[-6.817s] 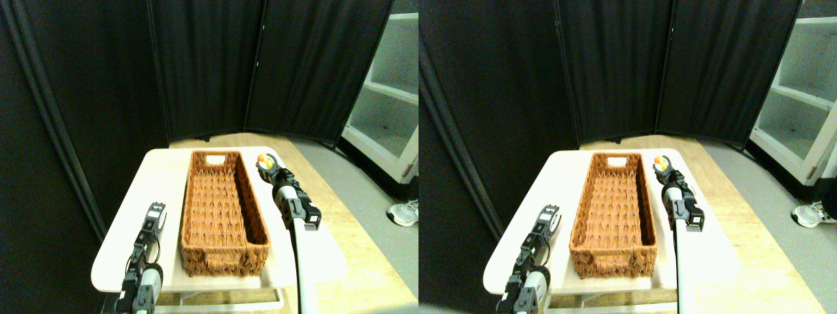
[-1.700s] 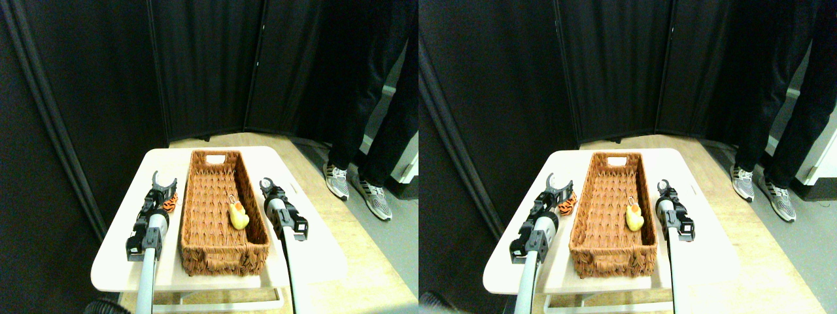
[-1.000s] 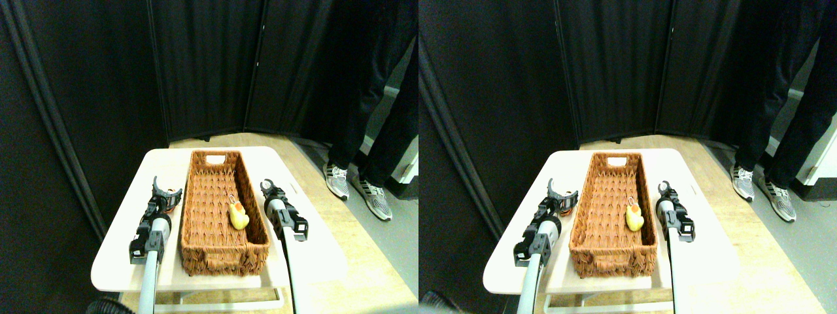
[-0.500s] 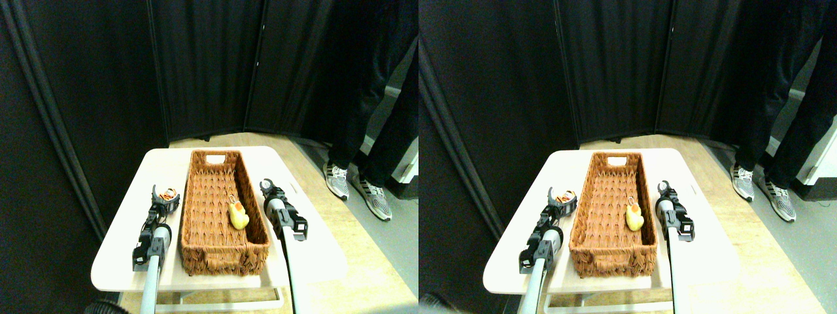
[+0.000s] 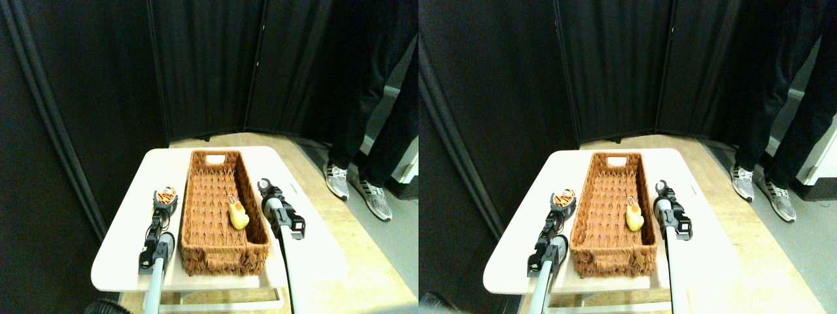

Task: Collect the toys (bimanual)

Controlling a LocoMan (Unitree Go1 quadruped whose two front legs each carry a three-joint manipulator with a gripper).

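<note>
My left gripper is clamped on the striped tiger, left of the wicker basket. My right gripper stands apart, empty, on the basket's right. The yellow duck lies inside. Next I carry the tiger over the rim and release. No writing is readable.

The duck is yellow. The tiger is orange with black stripes. The basket is brown and woven. The table is cream. The curtains are black.

Person cut off above legs
</note>
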